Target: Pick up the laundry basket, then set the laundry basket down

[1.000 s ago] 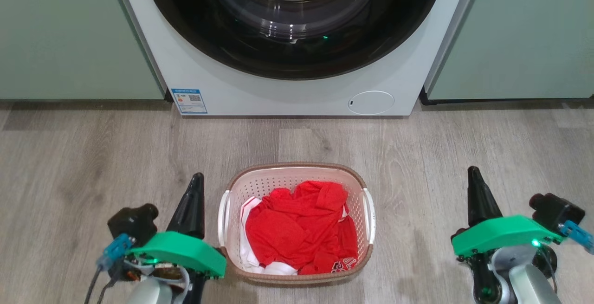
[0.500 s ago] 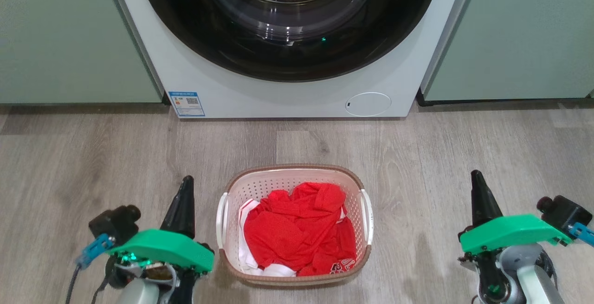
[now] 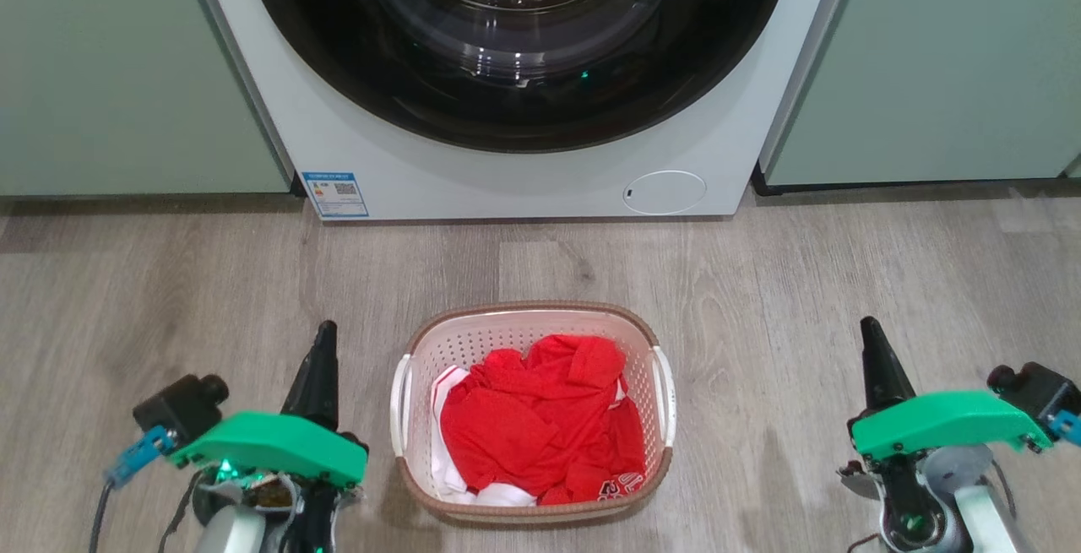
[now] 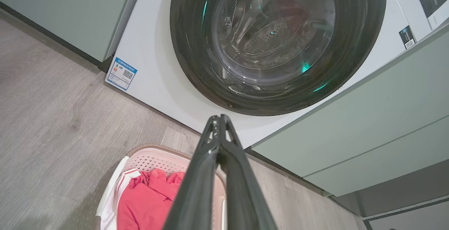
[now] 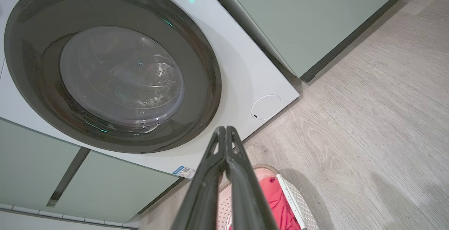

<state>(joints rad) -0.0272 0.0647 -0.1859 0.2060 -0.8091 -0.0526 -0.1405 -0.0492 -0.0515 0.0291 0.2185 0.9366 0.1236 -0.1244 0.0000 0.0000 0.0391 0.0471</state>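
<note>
Pincers flank the basket, both empty

Left pincer and right pincer are each clenched on nothing, fingers pressed together in the wrist views. The left one stands just beside the laundry basket, to that basket's left; the right one is well apart on the other side, so the left arm is nearer. The basket rests on the wood floor before the washing machine, its long axis running parallel to the washer's front. Cream perforated walls, brown rim, white side handles; red and white garments fill it.

No wording is legible. The washer carries a blue-and-white sticker with a QR code, its print too small to read; white marks on the red garment are unclear.
</note>
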